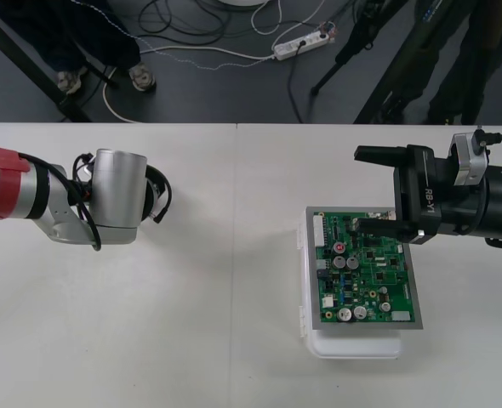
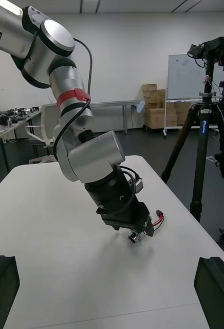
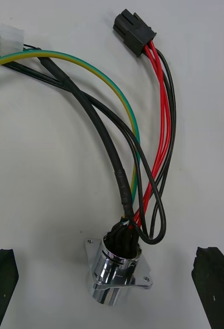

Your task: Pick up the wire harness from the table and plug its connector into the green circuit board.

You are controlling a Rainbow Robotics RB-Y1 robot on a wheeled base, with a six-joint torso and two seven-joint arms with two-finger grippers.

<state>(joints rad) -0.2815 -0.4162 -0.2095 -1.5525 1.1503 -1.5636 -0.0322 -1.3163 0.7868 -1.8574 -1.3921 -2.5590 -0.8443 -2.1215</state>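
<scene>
The left end effector (image 2: 134,232) hangs low over the wire harness (image 3: 166,128), fingers (image 3: 1,277) spread wide and gripping nothing. The metal socket (image 3: 117,272) lies between them on the tabletop (image 3: 50,205), the black plug (image 3: 134,32) farther out. The right end effector (image 1: 377,191), open and empty, waits over the green circuit board (image 1: 366,272). The step looks like pick-up; next, the left fingers need to close on the harness.

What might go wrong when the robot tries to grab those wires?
The left arm's open jaws straddle the round shiny metal socket; closing on that smooth curved body, they might slip.
The looped red, black and green wires could snag and drag the small black plug crooked.
The right arm's open jaws hover over the green circuit board, perhaps crowding the plugging spot.
</scene>
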